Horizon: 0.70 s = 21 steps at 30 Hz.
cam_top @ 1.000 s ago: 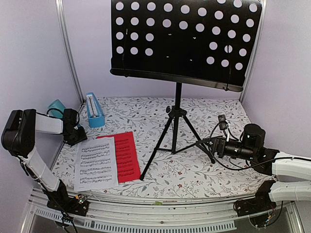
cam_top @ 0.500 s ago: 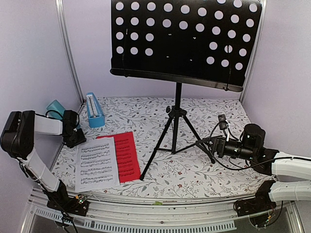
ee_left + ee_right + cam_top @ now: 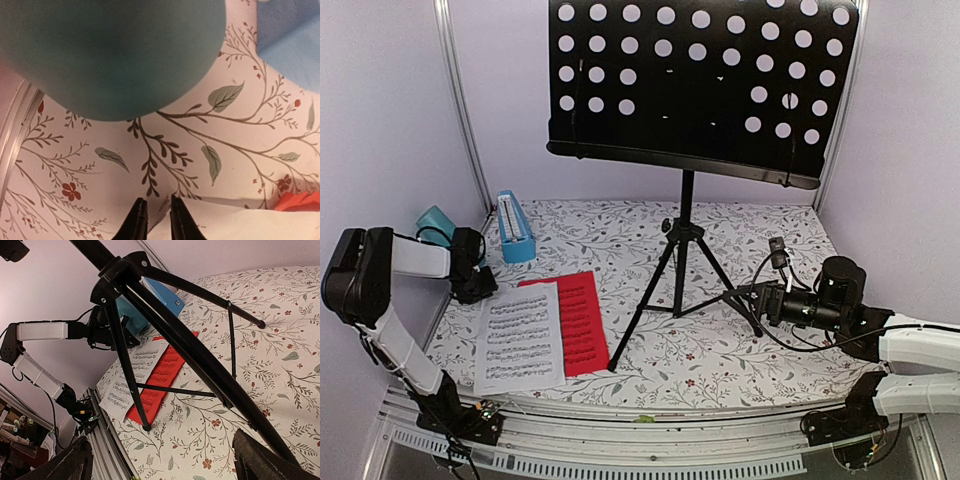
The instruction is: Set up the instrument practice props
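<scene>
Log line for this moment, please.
left gripper: nearly shut at corner of white sheet | right gripper: open by stand leg | red sheet: on table

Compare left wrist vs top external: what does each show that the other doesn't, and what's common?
Left wrist only: the left gripper's fingertips, nearly closed, pinching the corner of the white sheet of music.

Top external only: the black music stand with nothing on its desk, the right gripper at a tripod leg, and both full arms.

Both: the teal cup, blue metronome, red sheet of music, and floral tabletop.
</scene>
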Tool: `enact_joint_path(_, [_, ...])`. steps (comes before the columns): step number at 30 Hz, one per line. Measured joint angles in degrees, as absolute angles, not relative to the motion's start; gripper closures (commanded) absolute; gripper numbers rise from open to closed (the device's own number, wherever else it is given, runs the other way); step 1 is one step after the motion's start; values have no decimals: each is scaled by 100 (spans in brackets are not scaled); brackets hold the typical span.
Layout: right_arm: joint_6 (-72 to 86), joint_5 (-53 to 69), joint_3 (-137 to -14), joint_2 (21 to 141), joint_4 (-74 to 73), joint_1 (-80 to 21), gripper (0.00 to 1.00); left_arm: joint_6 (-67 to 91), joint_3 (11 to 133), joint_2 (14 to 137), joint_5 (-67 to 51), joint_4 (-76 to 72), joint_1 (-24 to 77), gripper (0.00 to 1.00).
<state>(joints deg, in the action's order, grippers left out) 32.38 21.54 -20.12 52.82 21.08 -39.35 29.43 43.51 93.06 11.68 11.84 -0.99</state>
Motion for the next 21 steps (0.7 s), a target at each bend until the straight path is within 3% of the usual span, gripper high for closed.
enact_joint_path(2, [3240, 2154, -1999, 5273, 2106, -3935, 1, 2952, 4355, 9303, 1179, 1192, -58, 100])
enact_joint_path(12, [3238, 2154, -1940, 5135, 2106, -3935, 1, 2877, 4475, 8945, 1256, 1627, 480, 100])
enact_joint_path(21, [3109, 2152, -1905, 4858, 2058, -3942, 1, 3096, 5120, 7826, 1511, 2637, 2049, 100])
